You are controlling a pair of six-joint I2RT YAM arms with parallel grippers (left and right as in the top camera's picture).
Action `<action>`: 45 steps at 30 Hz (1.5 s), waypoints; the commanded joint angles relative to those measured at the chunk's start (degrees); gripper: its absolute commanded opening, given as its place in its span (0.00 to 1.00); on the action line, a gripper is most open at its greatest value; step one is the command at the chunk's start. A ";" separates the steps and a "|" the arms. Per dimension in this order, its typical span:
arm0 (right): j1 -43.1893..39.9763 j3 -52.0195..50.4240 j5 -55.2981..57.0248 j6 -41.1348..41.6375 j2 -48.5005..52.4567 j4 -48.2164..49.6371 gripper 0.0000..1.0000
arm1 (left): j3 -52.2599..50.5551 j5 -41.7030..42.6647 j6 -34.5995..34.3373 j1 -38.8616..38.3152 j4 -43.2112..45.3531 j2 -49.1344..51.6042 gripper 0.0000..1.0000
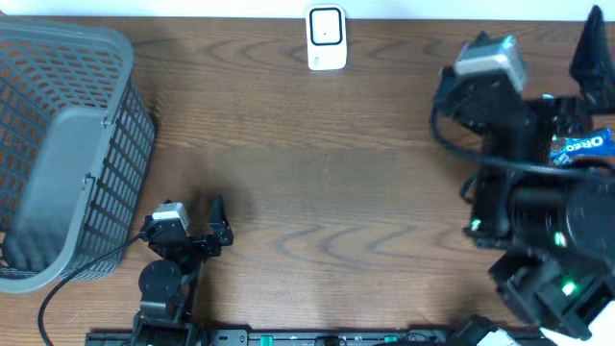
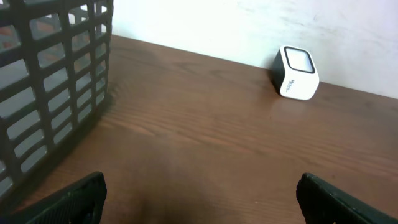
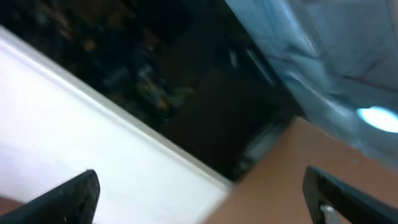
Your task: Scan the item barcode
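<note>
A brown wooden table [image 1: 336, 192] is seen from above, and its left end is taken up by a large grey slatted basket [image 1: 67, 154]. The right arm [image 1: 519, 192], the bulkier of the two in the overhead view, is stretched over the right end of the table, while the left arm [image 1: 163, 279] is folded low near the front edge, just right of the basket. The left gripper [image 2: 202, 202] is held wide open, and only bare wood is seen between its fingers [image 2: 68, 202]. The right gripper [image 3: 199, 196] is likewise spread wide, its two dark fingertips being seen at the lower corners of the right wrist view. That view is badly blurred: a white surface, a dark band and a pale blue shape are made out, but they cannot be identified. A small white scanner [image 1: 327, 37] is stood at the far edge of the table, near the middle, well apart from both grippers. A blue Oreo packet [image 1: 584, 146] is found at the right edge of the overhead view, just beside the right arm and partly hidden by it. It does not lie between the right jaws. It is well apart from the left gripper.
</note>
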 commanded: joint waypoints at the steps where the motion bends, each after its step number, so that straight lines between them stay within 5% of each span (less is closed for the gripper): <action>1: -9.66 0.61 -22.82 26.62 -3.32 -7.15 0.99 | -1.81 -0.50 -0.28 0.17 -0.85 -0.13 0.98; 8: -31.04 0.59 -56.22 26.97 -6.10 -25.57 0.99 | -1.81 -0.50 -0.28 0.17 -0.85 -0.13 0.98; 14: -39.87 -3.26 -59.08 25.44 -12.24 -35.78 0.99 | -1.81 -0.50 -0.28 0.17 -0.85 -0.13 0.98; 31: -36.79 -41.11 -59.25 29.53 -52.15 -24.74 0.99 | -1.81 -0.50 -0.28 0.17 -0.85 -0.13 0.98; 45: -36.70 -64.30 -53.57 42.42 -58.71 -10.34 0.99 | -1.81 -0.50 -0.28 0.17 -0.85 -0.13 0.98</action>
